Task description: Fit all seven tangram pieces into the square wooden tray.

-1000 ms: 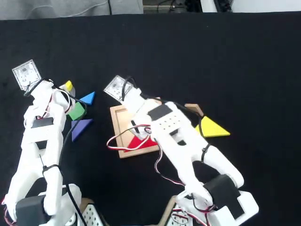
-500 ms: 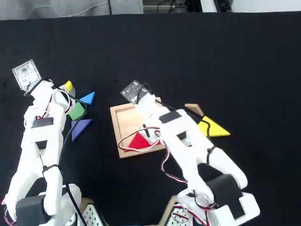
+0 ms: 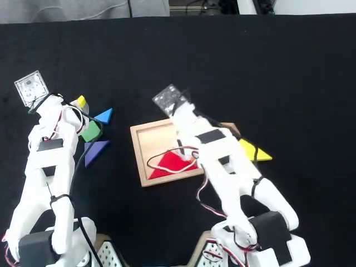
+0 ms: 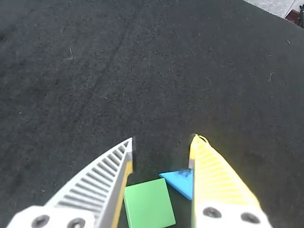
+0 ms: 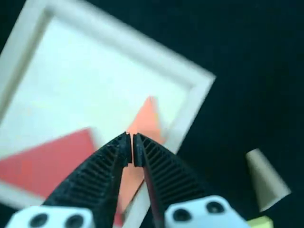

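My right gripper (image 5: 131, 141) has its jaws pressed together on nothing, just above the orange triangle (image 5: 145, 124), which lies inside the tray (image 3: 136, 153) against its rim, beside the red triangle (image 5: 47, 159). I judge this placing nearly finished. My left gripper (image 4: 161, 147), well apart from the tray, has its jaws spread over the green square (image 4: 148, 203) and the blue triangle (image 4: 179, 180). Next I should close on one and carry it in.

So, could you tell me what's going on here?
Two arms are fitting tangram pieces into the wooden tray. The right gripper, shut, hangs over the orange piece by the red triangle in the tray. The left gripper is open above the green square and blue triangle. The yellow triangle lies outside the tray.
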You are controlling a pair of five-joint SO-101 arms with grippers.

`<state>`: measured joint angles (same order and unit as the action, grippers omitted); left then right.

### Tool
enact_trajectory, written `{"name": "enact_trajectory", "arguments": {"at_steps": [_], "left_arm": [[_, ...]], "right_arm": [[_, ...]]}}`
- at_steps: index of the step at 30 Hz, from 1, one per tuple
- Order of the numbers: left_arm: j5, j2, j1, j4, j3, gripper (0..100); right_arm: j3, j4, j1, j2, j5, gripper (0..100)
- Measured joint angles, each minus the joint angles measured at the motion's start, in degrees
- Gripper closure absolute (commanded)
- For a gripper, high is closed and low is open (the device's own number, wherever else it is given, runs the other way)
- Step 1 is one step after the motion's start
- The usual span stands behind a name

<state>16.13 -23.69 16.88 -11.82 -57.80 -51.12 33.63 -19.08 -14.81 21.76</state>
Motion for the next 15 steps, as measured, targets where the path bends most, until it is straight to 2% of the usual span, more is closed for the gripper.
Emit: {"name": "enact_trajectory", "arguments": {"at_steps": [8, 15], "left_arm": [[0.0, 0.0, 0.0, 0.0, 0.0, 80], [0.0, 0.0, 0.0, 0.0, 0.0, 80]], "right_arm": [[10.4, -3.2, 0.0, 15.6, 0.0, 98.8], [18.0, 6.6, -0.1, 20.2, 0.0, 98.8]]}}
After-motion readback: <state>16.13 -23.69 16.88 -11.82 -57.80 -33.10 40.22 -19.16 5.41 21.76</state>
